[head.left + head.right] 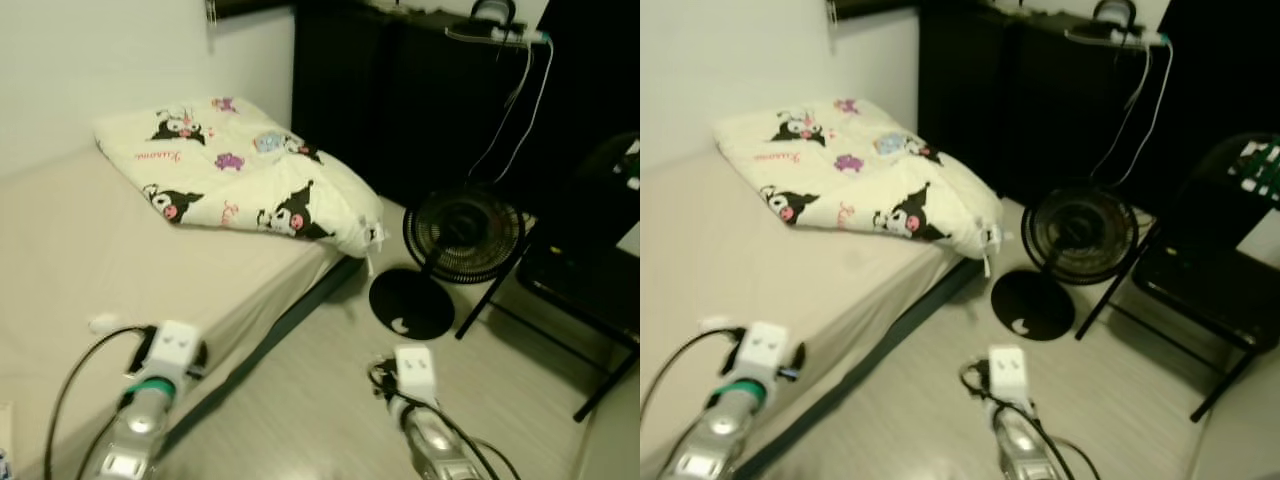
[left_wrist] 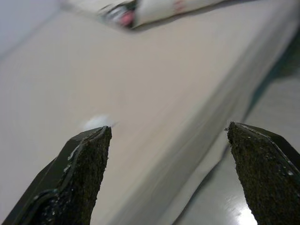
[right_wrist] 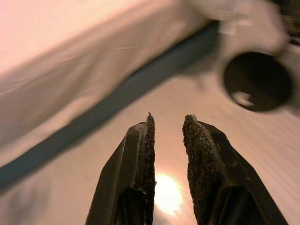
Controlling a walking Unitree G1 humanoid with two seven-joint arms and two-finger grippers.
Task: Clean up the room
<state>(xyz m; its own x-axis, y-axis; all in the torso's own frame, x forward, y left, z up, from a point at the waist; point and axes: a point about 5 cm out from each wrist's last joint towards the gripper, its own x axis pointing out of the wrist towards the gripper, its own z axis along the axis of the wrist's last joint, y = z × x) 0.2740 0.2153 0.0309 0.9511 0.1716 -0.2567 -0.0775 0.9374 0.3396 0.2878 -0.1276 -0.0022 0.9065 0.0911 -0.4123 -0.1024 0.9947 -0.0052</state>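
So we're standing at the corner of the bed [image 1: 90, 270], looking down across the beige sheet. Our left pincer [image 2: 168, 178] hangs over the bed's edge with its fingers [image 2: 84, 173] spread wide, nothing between them. Just ahead of it on the sheet there's a small white scrap [image 1: 103, 323], maybe a tissue, too blurry for us to say. Our right pincer [image 3: 168, 154] is out over the pale floor [image 1: 330, 400] beside the bed, fingers nearly together with only a thin gap and nothing in it.

Further up the bed a folded cream blanket [image 1: 240, 170] with cartoon prints lies against the wall side, one corner hanging past the mattress edge. On the floor next to the bed stands a black fan [image 1: 463, 236] on its round base [image 1: 411, 303], and right by that a black folding chair [image 1: 580, 280]. Behind them is a dark cabinet [image 1: 400, 90] with white cables [image 1: 525, 100] dangling down from its top.
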